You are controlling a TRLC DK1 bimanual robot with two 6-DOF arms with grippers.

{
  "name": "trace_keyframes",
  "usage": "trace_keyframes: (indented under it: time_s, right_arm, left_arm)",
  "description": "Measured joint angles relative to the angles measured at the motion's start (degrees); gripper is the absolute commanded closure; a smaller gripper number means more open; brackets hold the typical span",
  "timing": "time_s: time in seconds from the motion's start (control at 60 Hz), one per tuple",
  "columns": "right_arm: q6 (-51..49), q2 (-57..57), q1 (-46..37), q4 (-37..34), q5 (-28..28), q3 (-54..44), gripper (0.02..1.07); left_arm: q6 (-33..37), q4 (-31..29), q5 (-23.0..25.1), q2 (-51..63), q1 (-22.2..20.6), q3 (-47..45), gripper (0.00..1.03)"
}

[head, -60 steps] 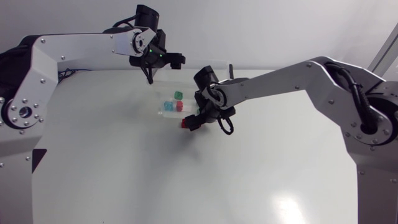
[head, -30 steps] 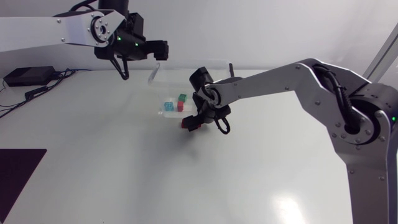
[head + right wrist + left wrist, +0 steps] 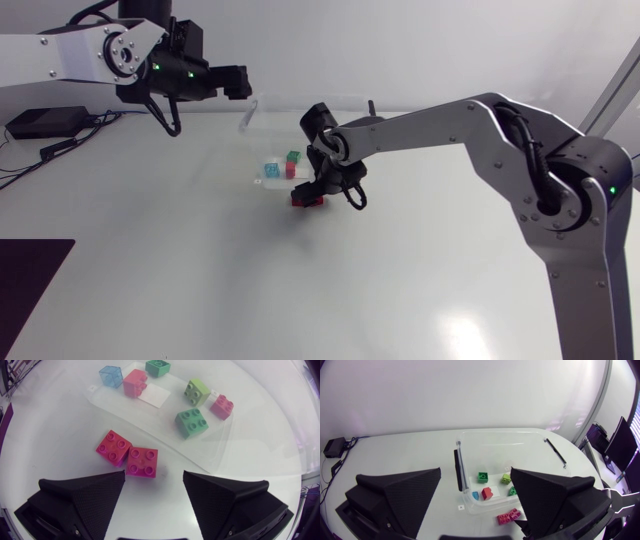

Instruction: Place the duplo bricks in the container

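I find room between the spread fingers of my right gripper (image 3: 154,477), above two red bricks (image 3: 129,456). Toward the rear edge of the worktop (image 3: 200,260), the container (image 3: 161,443) wall stands just beyond them, barring low passage.

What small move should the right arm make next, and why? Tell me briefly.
Probably lower the open right jaws onto the red brick and close: it lies just ahead of them on the table, beside a second brick, both outside the container.

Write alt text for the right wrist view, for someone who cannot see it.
The right gripper, open, hangs over the white table just short of a red brick and a pinker brick touching it, both outside the clear container. Beyond them it holds six more bricks: blue, pink and green.
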Motion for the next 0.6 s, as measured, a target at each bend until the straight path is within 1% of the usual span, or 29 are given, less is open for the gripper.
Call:
trace_keyframes:
  time_s: [0.117,0.2,0.217,0.267,0.6]
  right_arm:
    - [0.0,0.4,0.0,-1.1,-0.3,0.3,0.37]
    - [-0.1,0.6,0.1,-1.5,-0.8,0.3,0.41]
    - [-0.1,0.6,0.2,-1.6,-0.9,0.3,0.46]
    - [-0.1,0.6,0.5,-1.8,-1.0,0.3,0.53]
    - [-0.2,1.7,2.7,-3.4,-1.7,2.8,0.53]
  left_arm:
    - [0.0,0.2,0.2,-0.6,0.3,-0.3,0.06]
    - [0.0,0.2,0.2,-1.0,0.3,-0.6,0.06]
    - [0.0,0.2,0.3,-1.1,0.3,-0.6,0.06]
    - [0.0,0.3,0.4,-1.4,0.3,-0.7,0.06]
    - [0.2,1.0,0.6,-3.5,0.6,-2.5,0.06]
